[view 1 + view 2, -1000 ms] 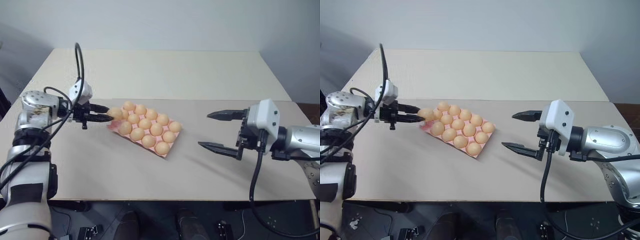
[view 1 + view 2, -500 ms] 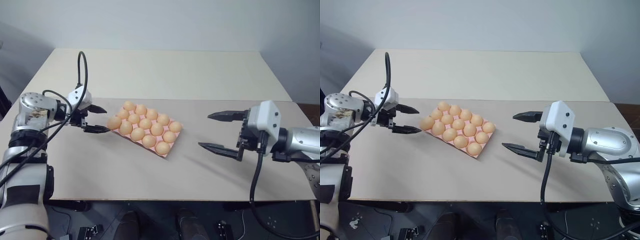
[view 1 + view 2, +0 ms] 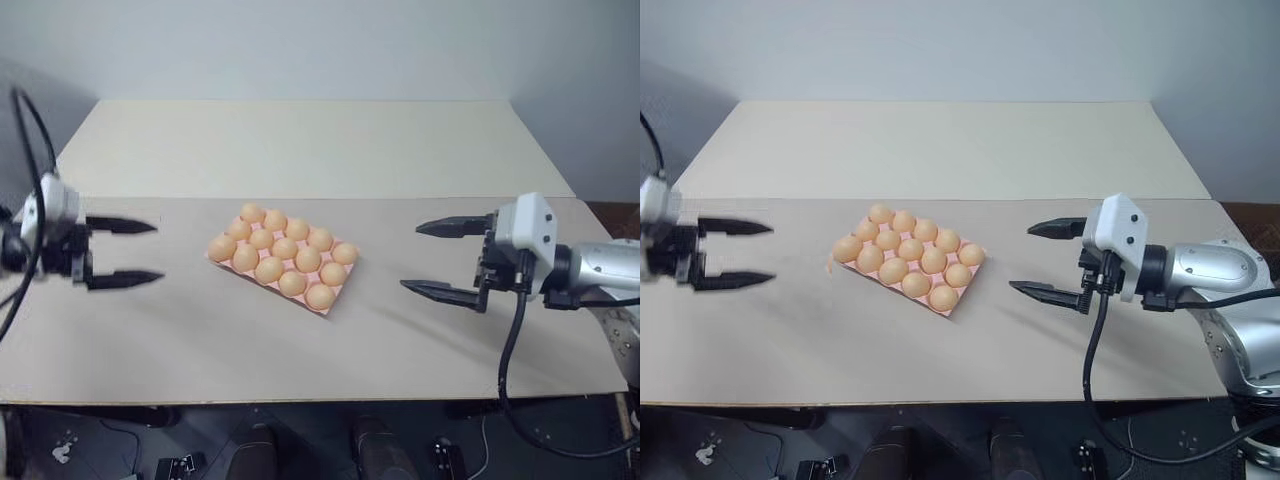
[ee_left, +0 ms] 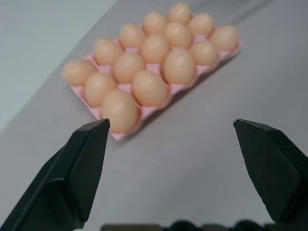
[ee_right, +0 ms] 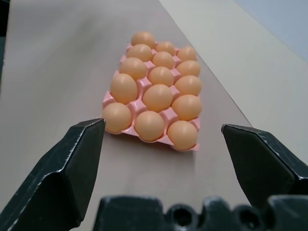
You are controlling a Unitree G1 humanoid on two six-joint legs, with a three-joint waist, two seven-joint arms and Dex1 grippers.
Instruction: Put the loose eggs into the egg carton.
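1. The egg carton (image 3: 332,300), a flat pink moulded tray with round cups in three rows of five, is seen lying on the desk (image 3: 300,150), turned at a slant, with its long side running from 10 o'clock to 4 o'clock in the head views.
2. Every cup that can be seen is filled by one of the eggs (image 3: 285,248): smooth, tan-orange, oval and matt, all alike.
3. The desk is made of two pale flat panels, a cream one behind and a beige one in front, with a straight seam between them just behind the carton.
4. The left gripper (image 3: 140,252) is held above the desk at 9 o'clock of the carton, well apart from it; its two black tapered fingers (image 4: 79,168) are spread wide, with nothing between them.
5. The right gripper (image 3: 428,256) is held at 3 o'clock of the carton, near it but apart; its black wedge-shaped fingers (image 5: 72,168) are likewise spread wide and hold nothing.
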